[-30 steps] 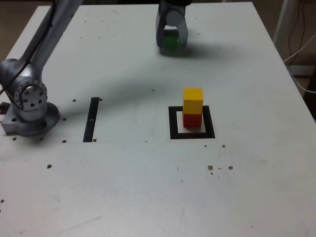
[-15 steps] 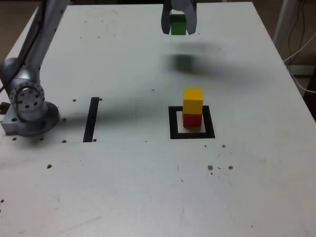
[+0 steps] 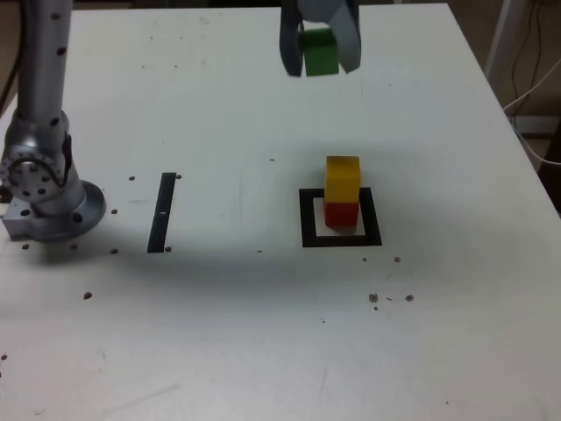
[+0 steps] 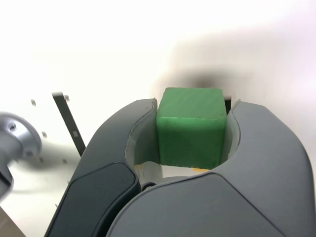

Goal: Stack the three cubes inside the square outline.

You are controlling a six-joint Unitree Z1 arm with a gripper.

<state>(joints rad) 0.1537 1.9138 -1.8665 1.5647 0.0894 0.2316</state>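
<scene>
The green cube (image 3: 319, 53) is clamped in the gripper (image 3: 319, 48) above the table, apart from the yellow-on-red stack (image 3: 342, 191) in the square outline (image 3: 307, 219).

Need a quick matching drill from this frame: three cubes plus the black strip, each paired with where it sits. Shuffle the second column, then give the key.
Things:
1. green cube
2. yellow cube
3. red cube
4. black strip

Places:
A. on the table inside the square outline, bottom of the stack
B. held in the gripper, up off the table
C. flat on the table, at the exterior view's left of the outline
D. on top of another cube

Pairs: 1-B, 2-D, 3-A, 4-C
</scene>
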